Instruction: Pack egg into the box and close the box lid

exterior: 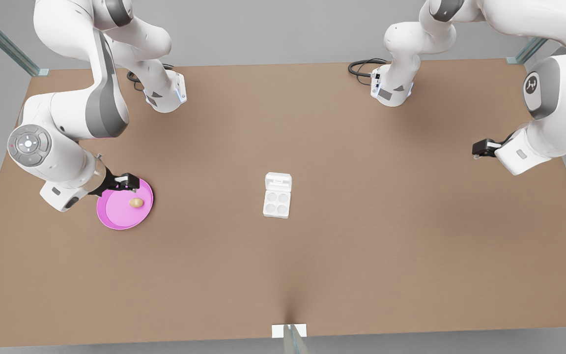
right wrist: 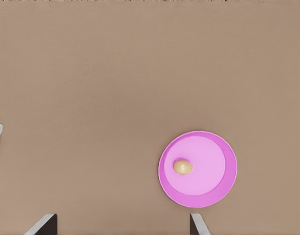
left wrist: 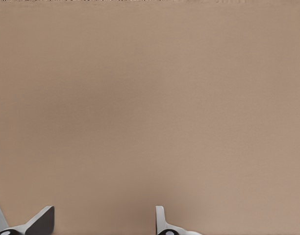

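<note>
Tan oval egg (exterior: 136, 202) on pink plate (exterior: 116, 219)

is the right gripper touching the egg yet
Apart. In the right wrist view the egg lies on the pink plate, with bare table between it and the right gripper, its fingers open.

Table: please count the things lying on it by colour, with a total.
Pink: 1, plate
Tan-brown: 1, egg
White: 1, box, box lid open
Total: 3
Right gripper by the plate; left gripper waits over bare table.
</note>
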Controlling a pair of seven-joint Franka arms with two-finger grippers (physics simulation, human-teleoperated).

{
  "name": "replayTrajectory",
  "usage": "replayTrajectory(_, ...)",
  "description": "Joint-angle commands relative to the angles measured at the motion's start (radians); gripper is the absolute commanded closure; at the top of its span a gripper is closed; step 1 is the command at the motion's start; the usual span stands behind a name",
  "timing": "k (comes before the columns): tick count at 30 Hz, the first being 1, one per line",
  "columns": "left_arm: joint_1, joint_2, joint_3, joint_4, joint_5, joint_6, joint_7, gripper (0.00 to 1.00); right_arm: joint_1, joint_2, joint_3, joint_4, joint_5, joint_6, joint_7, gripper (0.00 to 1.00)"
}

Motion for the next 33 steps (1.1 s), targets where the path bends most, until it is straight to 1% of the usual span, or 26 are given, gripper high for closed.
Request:
replayTrajectory(1,0.000,-0.001,0.000,0.002,0.000,0.017,0.062,0.00,0.009,-0.001,0.000,0.000,-0.003,0.011,0.015,0.00)
replayTrajectory(4,0.000,0.007,-0.001,0.000,0.002,0.017,0.062,0.00,0.009,0.034,0.002,-0.003,0.004,0.013,0.002,0.00)
replayTrajectory(6,0.000,0.011,-0.001,0.000,0.002,0.017,0.062,0.00,-0.005,0.100,0.000,-0.012,-0.004,0.003,0.004,0.00)
replayTrajectory(7,0.000,0.011,-0.001,0.000,0.000,0.017,0.062,0.00,-0.027,0.169,0.000,-0.013,-0.004,0.009,0.004,0.00)
replayTrajectory(9,0.000,0.011,-0.001,0.000,0.002,0.028,0.062,0.00,-0.045,0.220,0.000,-0.029,-0.009,0.131,-0.044,0.00)
replayTrajectory(10,0.000,0.013,-0.001,-0.001,0.003,0.042,0.062,0.00,-0.051,0.220,0.000,-0.090,-0.009,0.213,-0.059,0.00)
replayTrajectory(11,-0.014,-0.015,-0.001,-0.041,0.003,0.069,0.062,0.00,-0.080,0.220,0.000,-0.190,-0.009,0.373,-0.127,0.00)
replayTrajectory(12,-0.025,-0.099,0.000,-0.190,0.003,0.158,0.061,0.00,-0.108,0.222,0.000,-0.251,-0.007,0.482,-0.182,0.00)
replayTrajectory(15,-0.022,-0.081,0.000,-0.190,0.000,0.152,0.062,0.00,-0.163,0.214,0.000,-0.378,-0.009,0.648,-0.303,0.00)
replayTrajectory(16,-0.022,-0.079,0.000,-0.190,0.000,0.151,0.062,0.00,-0.183,0.206,0.001,-0.411,-0.009,0.663,-0.338,0.00)
replayTrajectory(18,-0.026,-0.079,0.000,-0.190,0.002,0.147,0.062,0.00,-0.188,0.147,0.000,-0.521,-0.009,0.747,-0.380,0.00)
replayTrajectory(21,-0.028,-0.079,0.000,-0.190,0.002,0.140,0.062,0.00,-0.208,0.146,0.002,-0.598,-0.009,0.934,-0.398,0.00)
replayTrajectory(23,-0.034,-0.078,0.000,-0.190,0.002,0.140,0.062,0.00,-0.214,0.151,0.002,-0.599,-0.009,0.977,-0.400,0.00)
replayTrajectory(29,-0.034,-0.067,0.000,-0.190,0.002,0.141,0.062,0.00,-0.211,0.166,0.003,-0.612,0.002,0.979,-0.390,0.00)
replayTrajectory(32,-0.034,-0.067,0.000,-0.190,0.002,0.141,0.062,0.00,-0.212,0.154,0.003,-0.705,0.002,0.980,-0.390,0.00)
replayTrajectory(33,-0.034,-0.067,0.000,-0.190,0.002,0.141,0.062,0.00,-0.215,0.119,0.003,-0.736,0.002,0.982,-0.392,0.00)
